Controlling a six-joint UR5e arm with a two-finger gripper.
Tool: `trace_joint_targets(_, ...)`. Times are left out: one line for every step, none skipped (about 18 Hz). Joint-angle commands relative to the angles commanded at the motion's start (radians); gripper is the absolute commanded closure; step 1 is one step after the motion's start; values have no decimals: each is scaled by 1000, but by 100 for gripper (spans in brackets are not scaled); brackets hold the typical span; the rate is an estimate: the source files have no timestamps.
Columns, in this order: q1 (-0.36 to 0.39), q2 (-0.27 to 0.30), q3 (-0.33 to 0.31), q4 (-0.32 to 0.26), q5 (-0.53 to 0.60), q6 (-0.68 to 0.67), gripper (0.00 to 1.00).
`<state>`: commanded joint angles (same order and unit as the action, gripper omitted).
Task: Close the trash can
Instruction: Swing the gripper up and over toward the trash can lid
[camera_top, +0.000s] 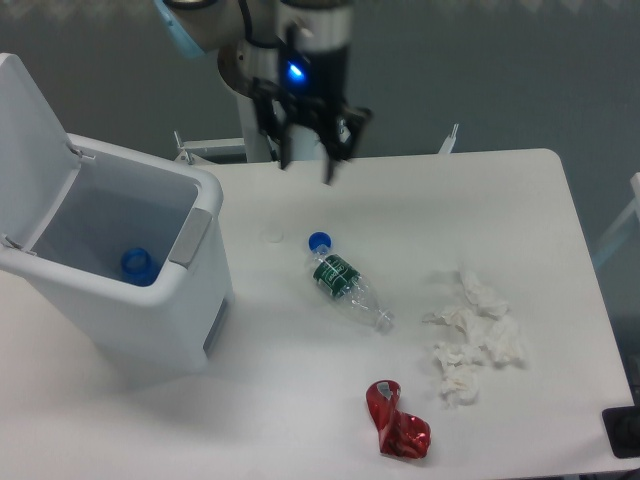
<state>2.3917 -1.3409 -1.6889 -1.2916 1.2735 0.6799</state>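
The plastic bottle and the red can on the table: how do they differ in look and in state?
The plastic bottle is clear, with a green label and a blue cap; the red can is shiny, opaque red. The bottle keeps its long shape and lies on its side, while the can is crushed and bent. The bottle lies near the table's middle; the can lies close to the front edge. Both rest on the white table, outside the open trash can.

The gripper (306, 168) hangs pointing down above the table's far edge, jaws apart and holding nothing
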Motion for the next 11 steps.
trace_joint_targets(-26, 18, 0, -2, -22, -20, 90)
trace_joint_targets(-48, 32, -2, -2, -32, -39, 94)
trace_joint_targets(-66, 48, -3, -2, -42, -63, 99)
trace_joint_targets(-89, 58, -3, 0, -61, -89, 100)
trace_joint_targets(-112, 69, -3, 0, -81, -112, 100)
trace_joint_targets(-129, 83, -3, -2, -97, -129, 100)
trace_joint_targets(-147, 91, -3, -2, -114, -143, 100)
trace_joint_targets(-163, 100, -3, -2, -129, -151, 100)
trace_joint_targets(-178, 103, -3, -2, -144, -152, 100)
trace_joint_targets(-195, 103, -3, -2, -164, -155, 100)
trace_joint_targets(-212, 104, -5, -2, -184, -169, 100)
